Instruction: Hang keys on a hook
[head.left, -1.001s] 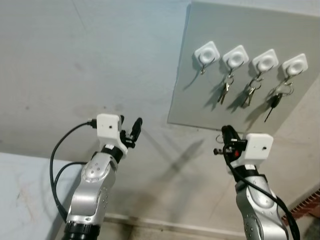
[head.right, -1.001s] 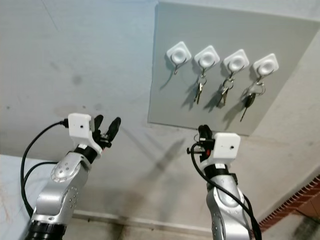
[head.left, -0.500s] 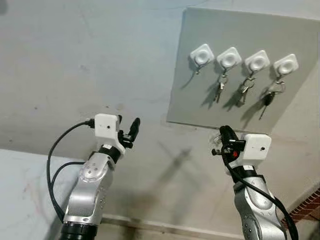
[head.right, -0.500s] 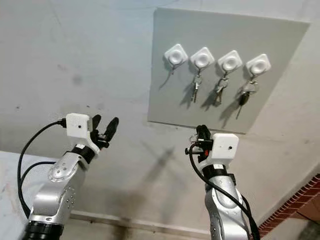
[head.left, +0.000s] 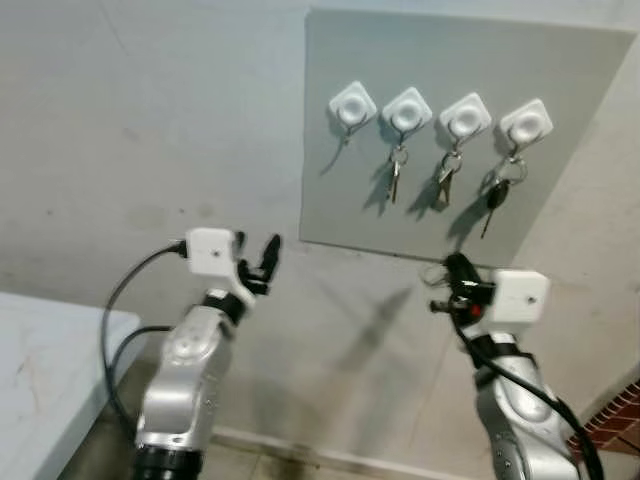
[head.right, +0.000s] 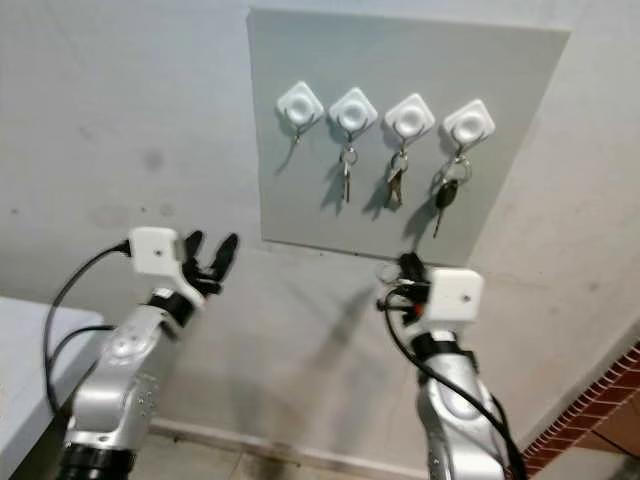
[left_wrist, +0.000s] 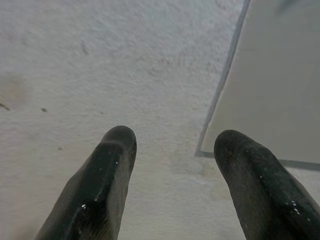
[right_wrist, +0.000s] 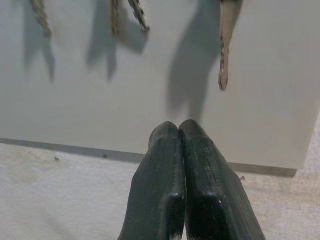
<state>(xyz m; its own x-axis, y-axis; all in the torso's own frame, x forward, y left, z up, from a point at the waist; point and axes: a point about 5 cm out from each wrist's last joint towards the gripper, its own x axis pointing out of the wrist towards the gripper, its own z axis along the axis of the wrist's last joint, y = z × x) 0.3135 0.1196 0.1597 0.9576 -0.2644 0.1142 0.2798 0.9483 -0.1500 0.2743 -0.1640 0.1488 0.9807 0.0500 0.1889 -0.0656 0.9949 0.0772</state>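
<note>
A grey board (head.left: 560, 60) on the wall carries a row of white hooks. The leftmost hook (head.left: 351, 104) is bare. Keys (head.left: 396, 178) hang from each of the other three. My right gripper (head.left: 456, 265) is raised just below the board's lower edge, shut on a thin key ring (head.left: 433, 273) that loops out beside its tips. In the right wrist view the fingers (right_wrist: 165, 150) press together under a hanging key (right_wrist: 225, 45). My left gripper (head.left: 257, 248) is open and holds nothing, pointed at the bare wall left of the board's lower corner (left_wrist: 200, 152).
A pale table (head.left: 50, 370) edges in at the lower left. Red brickwork (head.left: 615, 415) shows at the lower right. The wall meets the floor along a skirting line (head.left: 330, 455) between my arms.
The whole view has swung, so the board now sits further left and so does the table edge. Both arms keep their raised poses; the right gripper stays shut, the left open.
</note>
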